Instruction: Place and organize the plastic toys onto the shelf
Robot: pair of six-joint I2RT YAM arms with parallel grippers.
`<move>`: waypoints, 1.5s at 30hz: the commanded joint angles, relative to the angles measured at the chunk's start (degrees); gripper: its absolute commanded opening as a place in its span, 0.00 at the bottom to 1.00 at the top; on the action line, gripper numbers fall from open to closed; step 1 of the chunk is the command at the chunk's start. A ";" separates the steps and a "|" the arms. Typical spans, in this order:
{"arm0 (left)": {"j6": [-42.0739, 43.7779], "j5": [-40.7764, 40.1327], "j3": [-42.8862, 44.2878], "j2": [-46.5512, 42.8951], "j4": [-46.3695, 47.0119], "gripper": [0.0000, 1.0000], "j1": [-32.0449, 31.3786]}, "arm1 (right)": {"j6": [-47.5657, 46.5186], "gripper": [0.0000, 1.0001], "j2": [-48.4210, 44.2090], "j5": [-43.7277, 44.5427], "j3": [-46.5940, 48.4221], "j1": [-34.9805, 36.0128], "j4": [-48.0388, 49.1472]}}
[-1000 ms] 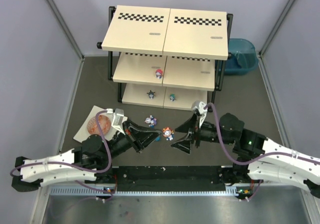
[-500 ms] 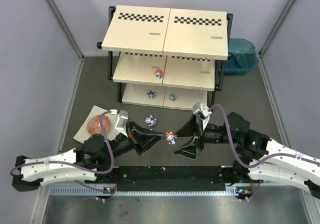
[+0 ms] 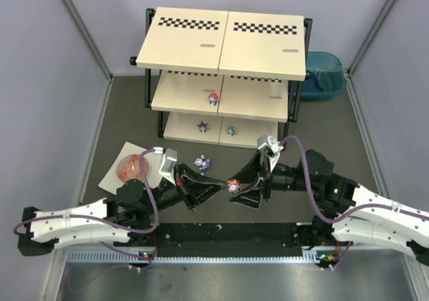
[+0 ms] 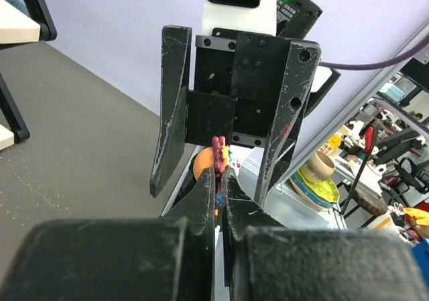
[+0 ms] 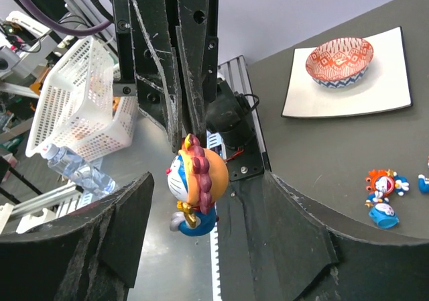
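My left gripper (image 3: 225, 185) is shut on an orange-headed blue toy (image 3: 232, 184) and holds it above the floor mat in front of the shelf (image 3: 221, 43). In the left wrist view the fingers (image 4: 209, 194) pinch the toy (image 4: 216, 155) by its mane. My right gripper (image 3: 242, 192) is open, with its jaws on either side of that toy and not touching it; the right wrist view shows the toy (image 5: 198, 187) hanging between them. Two more toys (image 3: 202, 163) lie on the mat. Three toys stand on the shelf: a red-headed one (image 3: 213, 99), a dark one (image 3: 202, 126) and a green one (image 3: 230, 130).
A patterned orange bowl (image 3: 131, 167) sits on a white sheet at the left, also in the right wrist view (image 5: 340, 59). A blue tub (image 3: 325, 73) stands right of the shelf. Grey walls close in both sides.
My left gripper has carried the orange-headed toy to the right. My right gripper has moved higher, so its open jaws now flank the toy.
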 commanded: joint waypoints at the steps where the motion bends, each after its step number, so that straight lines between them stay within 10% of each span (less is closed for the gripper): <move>1: 0.35 0.94 -0.09 -0.07 4.99 0.00 -0.09 | 0.65 0.65 0.15 -0.95 0.32 -0.29 4.22; 8: 0.70 0.59 -0.53 -1.03 5.78 0.00 -0.09 | 0.74 0.47 0.15 -1.47 -0.12 -0.29 4.75; 12: 0.52 0.41 -0.79 -1.30 5.78 0.00 -0.09 | 0.74 0.00 0.15 -1.56 -0.30 -0.20 5.28; 19: -0.09 -1.34 -1.50 -2.44 5.70 0.03 -0.09 | -0.84 0.00 -0.38 -1.21 -0.13 -0.20 4.31; 26: -1.59 -7.04 -3.16 -5.34 4.64 0.96 -0.09 | -5.93 0.00 -1.79 3.26 2.50 -0.03 -1.66; 45: -8.09 -14.79 7.90 7.22 -6.87 0.99 -0.18 | -20.79 0.00 7.08 51.94 11.65 25.89 -10.11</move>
